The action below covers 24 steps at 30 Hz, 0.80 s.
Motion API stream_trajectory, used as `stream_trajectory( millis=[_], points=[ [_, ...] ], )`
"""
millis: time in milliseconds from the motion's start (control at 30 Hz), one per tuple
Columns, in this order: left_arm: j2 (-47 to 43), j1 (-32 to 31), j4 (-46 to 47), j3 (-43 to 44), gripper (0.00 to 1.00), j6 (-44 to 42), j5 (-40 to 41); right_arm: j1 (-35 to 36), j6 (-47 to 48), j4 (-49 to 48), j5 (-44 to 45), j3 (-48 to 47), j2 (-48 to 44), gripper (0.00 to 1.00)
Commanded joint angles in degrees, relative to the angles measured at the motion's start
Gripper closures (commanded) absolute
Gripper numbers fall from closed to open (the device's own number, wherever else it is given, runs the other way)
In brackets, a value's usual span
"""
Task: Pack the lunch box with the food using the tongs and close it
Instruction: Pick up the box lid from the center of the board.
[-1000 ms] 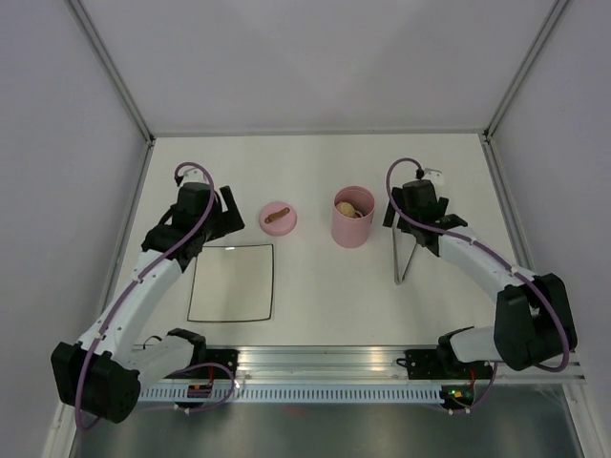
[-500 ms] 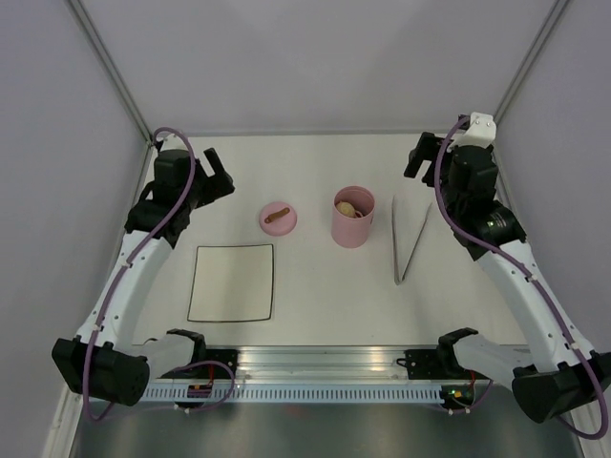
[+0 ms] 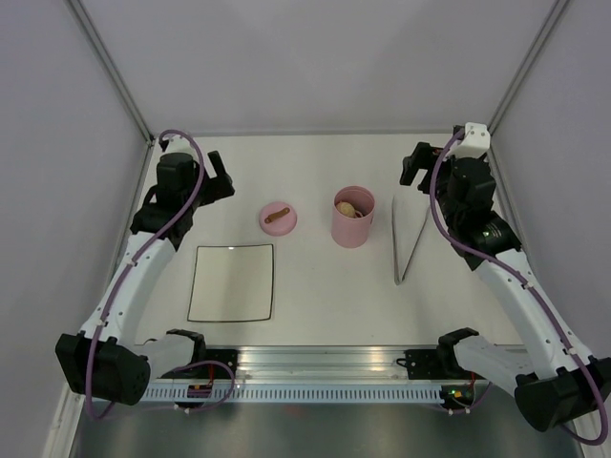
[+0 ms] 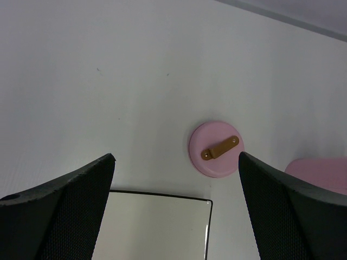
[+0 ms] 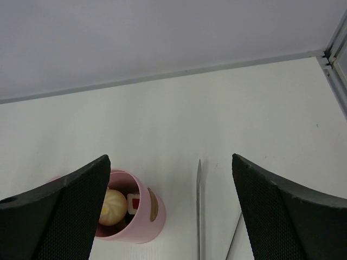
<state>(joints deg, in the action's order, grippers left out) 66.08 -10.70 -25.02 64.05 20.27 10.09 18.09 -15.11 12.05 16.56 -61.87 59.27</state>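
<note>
The pink lunch box stands open in the middle of the table, with food inside it. In the right wrist view a beige ball and a red-centred roll show in the lunch box. Its pink lid with a brown strip lies flat to the left, also seen as the lid in the left wrist view. The silver tongs lie on the table right of the box. My left gripper and right gripper hang open and hold nothing, well back from these things.
A flat white square plate with a dark rim lies near the left arm and carries nothing; its far edge shows as the plate in the left wrist view. Grey walls and metal frame posts close in the table at the back and sides.
Both arms have risen higher above the table. The right gripper has left the tongs, which now lie flat beside the lunch box.
</note>
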Motion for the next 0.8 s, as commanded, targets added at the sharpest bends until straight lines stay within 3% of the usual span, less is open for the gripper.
stream_trajectory(
  millis=[0, 100, 200, 233, 300, 400, 433, 533, 667, 767],
  points=[
    [0.4, 0.2, 4.2, 0.2, 0.00, -3.3, -0.2, -0.3, -1.2, -1.3, -2.4, -0.1, 0.1, 0.02],
    [1.0, 0.2, 4.3, -0.4, 0.00, -3.7, -1.0, -0.3, -1.1, -2.7, -5.6, -0.2, 0.1, 0.02],
    [1.9, 0.2, 4.8, -1.2, 0.00, -3.7, -3.0, -0.3, -0.2, -6.6, -16.3, -0.7, 2.2, 0.02],
    [2.5, 0.2, 4.8, -1.3, 0.00, -3.7, -3.1, -0.2, -0.6, -7.9, -23.7, -1.1, 3.1, 0.02],
    [3.9, 0.2, 4.7, -0.9, 0.00, -3.8, -3.1, 1.3, -0.6, -9.4, -26.9, -4.7, 7.9, 0.02],
    [4.8, 0.2, 4.5, -0.7, 0.00, -3.4, -3.2, 10.9, 7.3, -3.7, -22.5, -14.9, 17.9, 0.02],
    [4.8, 0.2, 4.4, -0.7, 0.00, -3.1, -3.1, 17.4, 9.4, -2.3, -19.9, -17.3, 20.4, 0.02],
    [4.8, 0.2, 3.6, -0.9, 0.00, -2.7, -0.6, 24.2, 12.0, -1.8, -18.4, -23.3, 29.0, 0.02],
    [3.9, 0.3, 3.3, -2.3, 0.00, -1.9, 1.3, 25.7, 8.4, -4.6, -20.5, -26.0, 36.3, 0.02],
    [4.5, -0.2, 6.1, -3.3, 0.00, -6.9, -12.7, 25.5, 1.3, -3.4, -11.2, -27.0, 37.6, 0.02]
  ],
)
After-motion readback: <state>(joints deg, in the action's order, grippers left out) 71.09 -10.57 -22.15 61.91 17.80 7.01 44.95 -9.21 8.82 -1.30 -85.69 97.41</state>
